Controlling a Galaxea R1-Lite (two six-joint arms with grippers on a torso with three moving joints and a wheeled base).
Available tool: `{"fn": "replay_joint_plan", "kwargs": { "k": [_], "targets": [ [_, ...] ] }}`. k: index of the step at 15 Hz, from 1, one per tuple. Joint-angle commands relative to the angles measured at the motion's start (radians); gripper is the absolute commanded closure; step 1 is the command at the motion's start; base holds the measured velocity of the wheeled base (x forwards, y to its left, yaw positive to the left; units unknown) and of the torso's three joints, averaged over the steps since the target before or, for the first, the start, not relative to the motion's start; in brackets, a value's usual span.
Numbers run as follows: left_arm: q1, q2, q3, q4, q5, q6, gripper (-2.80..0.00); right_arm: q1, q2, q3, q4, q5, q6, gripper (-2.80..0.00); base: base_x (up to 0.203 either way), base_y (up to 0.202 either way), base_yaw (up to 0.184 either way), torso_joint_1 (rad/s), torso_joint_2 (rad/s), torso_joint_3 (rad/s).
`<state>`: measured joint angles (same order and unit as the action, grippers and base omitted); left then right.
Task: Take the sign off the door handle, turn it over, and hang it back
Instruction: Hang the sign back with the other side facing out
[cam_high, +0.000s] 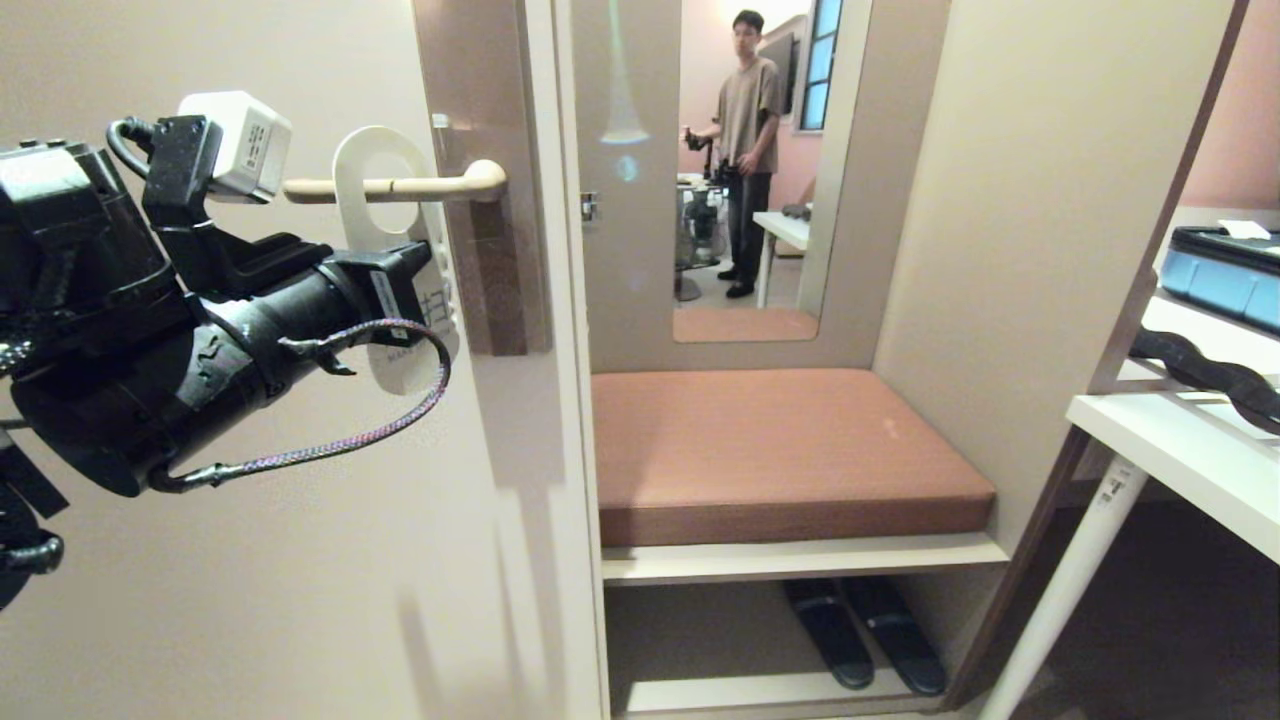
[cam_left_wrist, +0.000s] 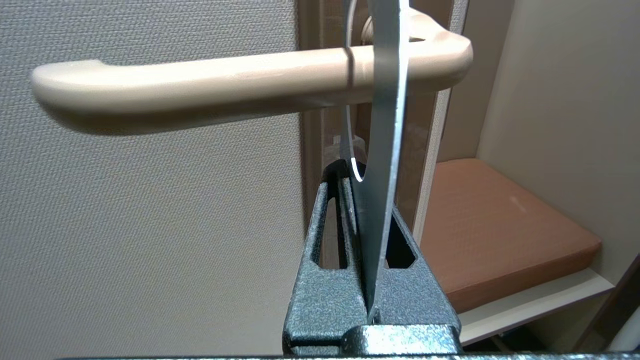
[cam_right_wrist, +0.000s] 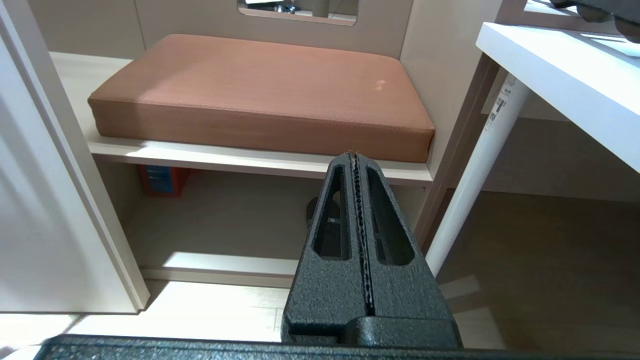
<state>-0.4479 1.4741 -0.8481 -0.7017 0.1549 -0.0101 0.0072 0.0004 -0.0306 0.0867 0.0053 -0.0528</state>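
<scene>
On the cream door handle (cam_high: 400, 186), near its elbow: white sign (cam_high: 385, 170) hanging by its round hole, lower part pinched edge-on in left gripper (cam_left_wrist: 367, 200), apparently being hung back on. Right gripper (cam_right_wrist: 356, 165) clenched empty, parked low by cushioned bench (cam_right_wrist: 260, 85).

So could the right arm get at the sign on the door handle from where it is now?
Probably not as it stands: the right gripper hangs shut, low by the bench cushion, while the left gripper already clamps the sign hanging on the door handle.
</scene>
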Motion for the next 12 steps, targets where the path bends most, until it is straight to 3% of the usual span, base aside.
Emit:
{"fn": "replay_joint_plan", "kwargs": {
  "k": [1, 12],
  "targets": [
    [-0.002, 0.009, -0.005, -0.002, 0.002, -0.001, 0.00, 0.000, 0.000, 0.000, 0.001, 0.001, -0.001, 0.00, 0.000, 0.000, 0.000, 0.000, 0.00, 0.000],
    [-0.037, 0.032, -0.054, -0.003, 0.002, 0.002, 0.00, 0.000, 0.000, 0.000, 0.001, 0.001, -0.001, 0.00, 0.000, 0.000, 0.000, 0.000, 0.00, 0.000]
  ]
}}
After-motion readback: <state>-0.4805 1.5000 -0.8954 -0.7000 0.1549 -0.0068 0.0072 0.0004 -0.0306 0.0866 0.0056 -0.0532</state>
